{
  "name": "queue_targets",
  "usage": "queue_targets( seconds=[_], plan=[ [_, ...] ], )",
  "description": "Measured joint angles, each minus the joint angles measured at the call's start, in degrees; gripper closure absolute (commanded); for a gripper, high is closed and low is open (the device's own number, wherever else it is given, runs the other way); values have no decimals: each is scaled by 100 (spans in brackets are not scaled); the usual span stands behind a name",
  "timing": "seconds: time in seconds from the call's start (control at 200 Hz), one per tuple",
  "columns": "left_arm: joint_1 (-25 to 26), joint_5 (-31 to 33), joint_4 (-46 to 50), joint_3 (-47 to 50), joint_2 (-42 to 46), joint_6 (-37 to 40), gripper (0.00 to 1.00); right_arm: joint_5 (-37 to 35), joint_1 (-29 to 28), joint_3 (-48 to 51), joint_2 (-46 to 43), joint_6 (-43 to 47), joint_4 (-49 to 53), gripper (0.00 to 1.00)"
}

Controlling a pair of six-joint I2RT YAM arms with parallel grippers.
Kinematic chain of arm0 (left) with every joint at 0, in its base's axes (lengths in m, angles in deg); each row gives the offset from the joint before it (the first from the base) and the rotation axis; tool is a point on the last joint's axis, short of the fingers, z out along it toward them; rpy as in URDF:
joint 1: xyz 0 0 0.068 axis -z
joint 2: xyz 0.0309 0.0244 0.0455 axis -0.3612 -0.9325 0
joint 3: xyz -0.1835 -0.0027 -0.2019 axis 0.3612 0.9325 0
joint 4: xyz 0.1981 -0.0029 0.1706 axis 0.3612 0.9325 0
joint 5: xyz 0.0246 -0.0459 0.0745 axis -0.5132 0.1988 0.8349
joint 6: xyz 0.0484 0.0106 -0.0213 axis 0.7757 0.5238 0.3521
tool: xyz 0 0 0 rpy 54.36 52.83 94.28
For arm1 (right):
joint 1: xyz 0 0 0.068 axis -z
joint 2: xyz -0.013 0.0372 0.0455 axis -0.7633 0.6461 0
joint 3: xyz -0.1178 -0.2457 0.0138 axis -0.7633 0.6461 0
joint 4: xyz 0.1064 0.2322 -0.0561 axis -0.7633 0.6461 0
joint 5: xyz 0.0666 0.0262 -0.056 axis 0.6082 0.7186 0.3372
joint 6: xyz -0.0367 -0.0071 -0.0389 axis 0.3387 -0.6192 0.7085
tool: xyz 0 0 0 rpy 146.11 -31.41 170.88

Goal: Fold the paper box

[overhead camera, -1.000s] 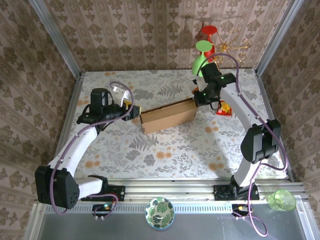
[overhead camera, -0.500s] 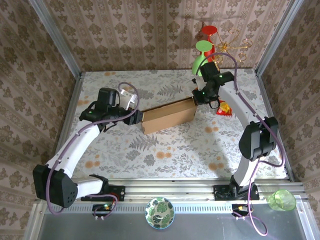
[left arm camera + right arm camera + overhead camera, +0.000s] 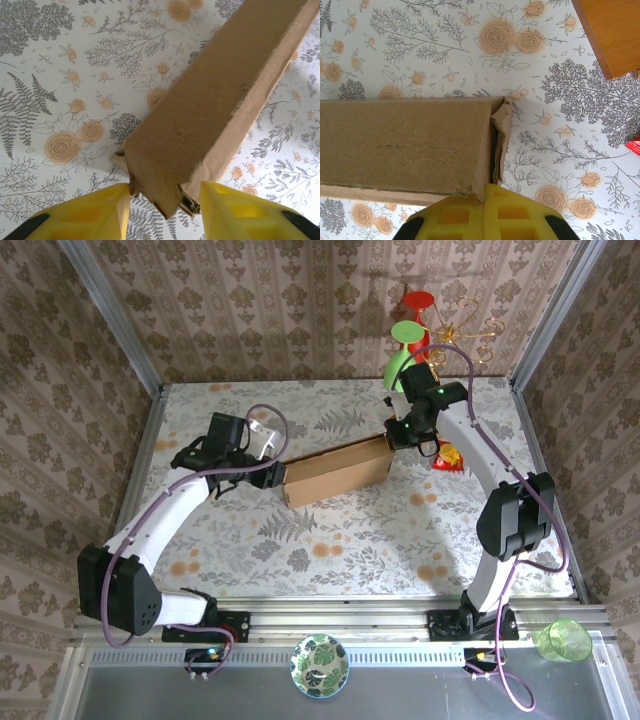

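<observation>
Box point(image 3: 338, 472) lay near table point(image 3: 400, 530) centre, long axis running 9 to 3 o'clock. Left gripper point(image 3: 162, 197) straddled its 9 o'clock end, fingers apart; grip could not be told. Right gripper point(image 3: 485, 197) was closed, touching the 3 o'clock end.

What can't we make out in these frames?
- Left wrist: whether the left fingers touch the paper box end; too close to tell.
- Right wrist: whether the shut right fingers pinch the box corner; they cover it.
- Right wrist: wooden board, cut off by the frame corner.
</observation>
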Motion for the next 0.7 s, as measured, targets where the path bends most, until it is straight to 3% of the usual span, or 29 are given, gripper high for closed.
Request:
queue_targets(
  seconds=[0.125, 0.25, 0.36, 0.7],
  plan=[
    [17, 20, -2, -146, -186, -22, 71, 2, 0, -4, 0, -42, 28, 100],
    [15, 37, 2, -284, -254, -107, 86, 0, 2, -9, 0, -79, 42, 100],
    [15, 39, 109, -396, -310, -186, 92, -2, 2, -13, 0, -98, 48, 100],
    [15, -188, 688, -758, -505, -533, 96, -7, 2, -168, 114, -208, 131, 100]
  ],
)
